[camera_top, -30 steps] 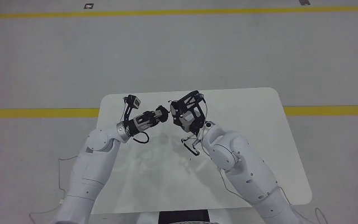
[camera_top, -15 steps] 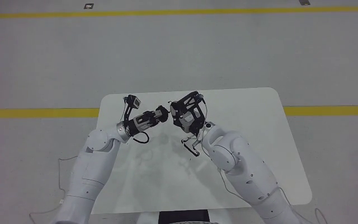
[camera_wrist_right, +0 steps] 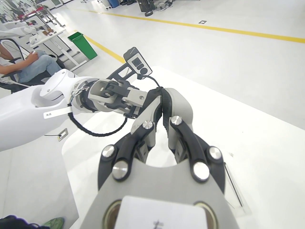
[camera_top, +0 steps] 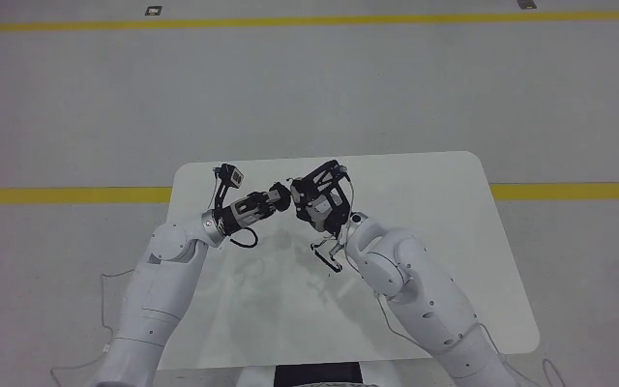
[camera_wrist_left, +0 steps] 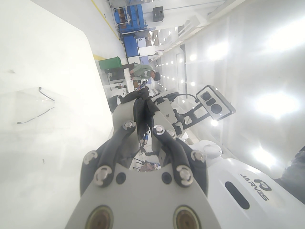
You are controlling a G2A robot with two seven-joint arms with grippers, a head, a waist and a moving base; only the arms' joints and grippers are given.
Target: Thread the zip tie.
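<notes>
Above the back middle of the white table (camera_top: pixel 435 252), my left gripper (camera_top: pixel 282 196) and right gripper (camera_top: pixel 299 193) meet tip to tip. Each is shut, its black pads pressed together. In the right wrist view a thin black zip tie (camera_wrist_right: pixel 152 80) arcs from the right gripper's (camera_wrist_right: pixel 162 96) fingertips towards the left wrist camera. The spot where the left gripper grips it is hidden behind the right one's fingers. In the left wrist view the left gripper (camera_wrist_left: pixel 143 107) points at the right arm close behind it.
A clear plastic bag (camera_wrist_left: pixel 31 103) with dark edges lies flat on the table near the arms, also seen beside the right wrist (camera_wrist_right: pixel 234 187). A black cable loop (camera_top: pixel 329 253) hangs under the left wrist. The table's back edge lies near both grippers.
The right gripper has shifted slightly left, closing the small gap to the left gripper. The left arm has kept still.
</notes>
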